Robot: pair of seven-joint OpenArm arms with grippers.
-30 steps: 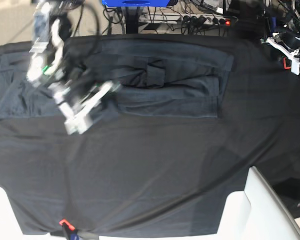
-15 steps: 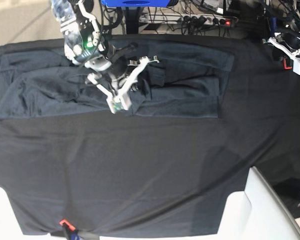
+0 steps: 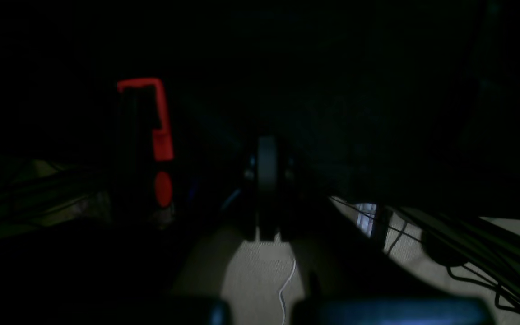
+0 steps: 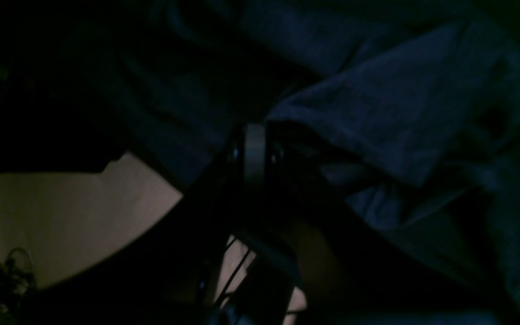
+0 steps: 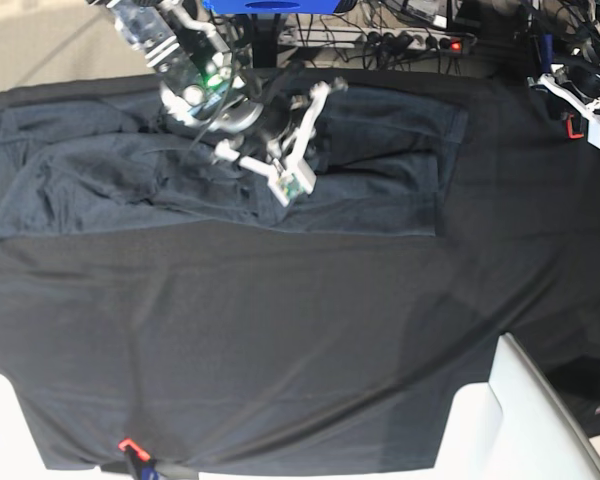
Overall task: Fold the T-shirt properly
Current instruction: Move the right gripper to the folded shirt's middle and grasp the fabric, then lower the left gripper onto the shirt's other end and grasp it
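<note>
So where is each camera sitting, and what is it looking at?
Base: high above, looking straight down on the table cloth, the T-shirt and both arms.
Left wrist: on the left arm at the table's edge, looking past its shut left gripper at floor and cables.
Right wrist: on the right arm, looking along the right gripper, shut on the T-shirt.
Shared: base and right wrist both show the shirt.
</note>
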